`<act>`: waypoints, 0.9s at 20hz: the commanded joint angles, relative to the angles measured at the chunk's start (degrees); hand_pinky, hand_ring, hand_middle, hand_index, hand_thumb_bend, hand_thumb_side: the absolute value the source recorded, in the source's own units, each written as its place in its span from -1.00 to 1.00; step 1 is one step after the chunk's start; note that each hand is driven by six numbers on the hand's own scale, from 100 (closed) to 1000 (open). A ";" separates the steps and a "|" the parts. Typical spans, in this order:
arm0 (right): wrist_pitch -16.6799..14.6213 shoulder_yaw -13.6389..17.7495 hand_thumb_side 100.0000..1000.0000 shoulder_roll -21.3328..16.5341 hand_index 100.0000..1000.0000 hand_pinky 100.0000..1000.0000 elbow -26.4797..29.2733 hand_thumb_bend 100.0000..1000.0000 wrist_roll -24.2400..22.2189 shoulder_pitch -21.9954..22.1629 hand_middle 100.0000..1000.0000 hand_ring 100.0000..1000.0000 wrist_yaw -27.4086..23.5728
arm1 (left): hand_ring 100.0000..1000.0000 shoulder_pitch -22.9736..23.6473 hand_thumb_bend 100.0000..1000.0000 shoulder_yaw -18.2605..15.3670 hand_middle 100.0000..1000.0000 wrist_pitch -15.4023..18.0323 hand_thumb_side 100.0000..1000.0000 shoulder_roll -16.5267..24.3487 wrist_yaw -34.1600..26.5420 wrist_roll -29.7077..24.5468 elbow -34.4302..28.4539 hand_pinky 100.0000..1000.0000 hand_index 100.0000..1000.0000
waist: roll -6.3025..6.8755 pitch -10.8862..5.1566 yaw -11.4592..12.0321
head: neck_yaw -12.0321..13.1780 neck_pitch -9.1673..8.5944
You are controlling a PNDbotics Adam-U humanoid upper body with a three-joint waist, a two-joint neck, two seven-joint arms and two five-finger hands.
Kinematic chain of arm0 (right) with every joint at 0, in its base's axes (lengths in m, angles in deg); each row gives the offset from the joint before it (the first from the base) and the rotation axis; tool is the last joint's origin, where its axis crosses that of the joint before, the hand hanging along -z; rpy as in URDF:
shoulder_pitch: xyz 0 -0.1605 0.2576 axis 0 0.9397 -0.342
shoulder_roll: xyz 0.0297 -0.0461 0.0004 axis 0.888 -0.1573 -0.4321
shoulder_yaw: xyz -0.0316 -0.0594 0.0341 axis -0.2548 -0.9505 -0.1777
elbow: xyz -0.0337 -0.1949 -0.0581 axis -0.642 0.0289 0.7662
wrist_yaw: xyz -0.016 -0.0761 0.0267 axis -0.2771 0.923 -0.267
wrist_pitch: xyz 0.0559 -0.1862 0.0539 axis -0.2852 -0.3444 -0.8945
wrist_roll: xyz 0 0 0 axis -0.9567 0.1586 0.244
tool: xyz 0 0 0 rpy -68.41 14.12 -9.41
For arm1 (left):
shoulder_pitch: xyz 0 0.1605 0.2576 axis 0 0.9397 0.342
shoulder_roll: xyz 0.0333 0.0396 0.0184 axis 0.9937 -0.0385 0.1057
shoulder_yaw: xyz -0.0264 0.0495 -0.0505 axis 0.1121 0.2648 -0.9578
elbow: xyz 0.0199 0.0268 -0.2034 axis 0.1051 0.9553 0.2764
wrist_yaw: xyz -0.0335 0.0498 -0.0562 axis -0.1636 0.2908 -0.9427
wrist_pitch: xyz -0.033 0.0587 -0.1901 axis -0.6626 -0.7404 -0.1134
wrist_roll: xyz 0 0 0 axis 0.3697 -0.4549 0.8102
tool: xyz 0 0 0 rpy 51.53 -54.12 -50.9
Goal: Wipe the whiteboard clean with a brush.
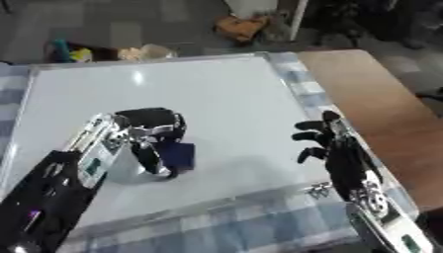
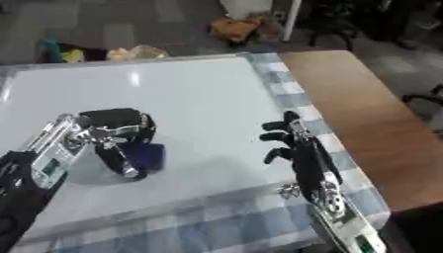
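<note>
A large whiteboard (image 1: 199,99) lies flat on a blue checked cloth and looks blank white. My left hand (image 1: 149,129) rests on its near part, fingers curled round a dark blue brush (image 1: 179,154) that sits against the board. My right hand (image 1: 333,148) hovers on edge over the board's right border, fingers bent inward and holding nothing.
A brown wooden tabletop (image 1: 380,104) runs along the right beyond the checked cloth (image 1: 259,222). A small metal clip (image 1: 318,189) lies at the board's near right corner. Clutter sits on the floor past the far edge.
</note>
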 commanded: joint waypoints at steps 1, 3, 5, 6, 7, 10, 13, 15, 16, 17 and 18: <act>-0.10 0.44 1.00 -0.66 0.24 -0.38 0.41 -1.00 -0.03 -0.55 0.32 0.30 0.30 | -0.20 -1.46 -0.10 -1.13 -0.37 -0.02 -1.00 2.29 -2.17 -1.46 -1.06 -0.18 -1.00 | 0.12 -0.85 0.01 | -0.17 0.23; -0.11 0.44 1.00 -0.68 0.24 -0.38 0.37 -1.00 -0.02 -0.56 0.32 0.30 0.30 | -0.21 -1.55 -0.10 -1.62 -0.38 -0.40 -1.00 3.12 -3.62 -2.22 -1.23 -0.19 -1.00 | 0.16 -0.89 0.11 | -0.28 0.21; -0.12 0.44 1.00 -0.70 0.24 -0.38 0.36 -1.00 -0.04 -0.59 0.32 0.30 0.30 | -0.22 -1.60 -0.11 -2.03 -0.38 -0.86 -1.00 3.91 -4.90 -2.88 -1.46 -0.20 -1.00 | 0.17 -0.92 0.20 | -0.32 0.17; -0.13 0.45 1.00 -0.73 0.24 -0.38 0.37 -1.00 -0.04 -0.59 0.32 0.30 0.30 | -0.22 -1.65 -0.11 -2.19 -0.39 -1.05 -1.00 4.34 -5.45 -3.18 -1.56 -0.20 -1.00 | 0.16 -0.94 0.23 | -0.33 0.16; -0.12 0.47 1.00 -0.75 0.24 -0.38 0.39 -1.00 -0.05 -0.59 0.32 0.30 0.30 | -0.22 -1.73 -0.11 -2.34 -0.39 -1.23 -1.00 4.76 -6.00 -3.46 -1.63 -0.20 -1.00 | 0.14 -0.96 0.26 | -0.33 0.15; -0.09 0.50 1.00 -0.80 0.24 -0.38 0.42 -1.00 -0.04 -0.51 0.32 0.30 0.30 | -0.22 -2.06 -0.11 -2.93 -0.39 -1.86 -1.00 5.96 -7.27 -3.89 -1.81 -0.20 -1.00 | 0.09 -1.02 0.29 | -0.34 0.15; -0.07 0.51 1.00 -0.85 0.24 -0.38 0.48 -1.00 -0.04 -0.48 0.32 0.30 0.28 | -0.22 -2.53 -0.11 -3.68 -0.39 -2.55 -1.00 6.99 -7.77 -3.80 -1.50 -0.20 -1.00 | 0.09 -1.08 0.33 | -0.34 0.13; -0.06 0.50 1.00 -0.85 0.24 -0.38 0.47 -1.00 -0.05 -0.47 0.32 0.30 0.27 | -0.21 -2.95 -0.11 -4.23 -0.38 -2.89 -1.00 7.60 -7.50 -3.51 -0.83 -0.20 -1.00 | 0.12 -1.11 0.32 | -0.38 0.08; -0.06 0.49 1.00 -0.84 0.24 -0.38 0.46 -1.00 -0.05 -0.48 0.32 0.30 0.26 | -0.21 -3.09 -0.11 -4.40 -0.38 -2.90 -1.00 7.72 -7.34 -3.37 -0.52 -0.20 -1.00 | 0.13 -1.11 0.31 | -0.38 0.07; -0.06 0.48 1.00 -0.84 0.24 -0.38 0.45 -1.00 -0.05 -0.48 0.32 0.30 0.26 | -0.21 -3.16 -0.11 -4.49 -0.38 -2.84 -1.00 7.76 -7.21 -3.25 -0.28 -0.20 -1.00 | 0.13 -1.11 0.31 | -0.38 0.06; -0.06 0.48 1.00 -0.84 0.24 -0.38 0.45 -1.00 -0.06 -0.48 0.32 0.30 0.26 | -0.21 -3.20 -0.11 -4.55 -0.38 -2.75 -1.00 7.76 -7.11 -3.14 -0.10 -0.20 -1.00 | 0.14 -1.11 0.31 | -0.38 0.06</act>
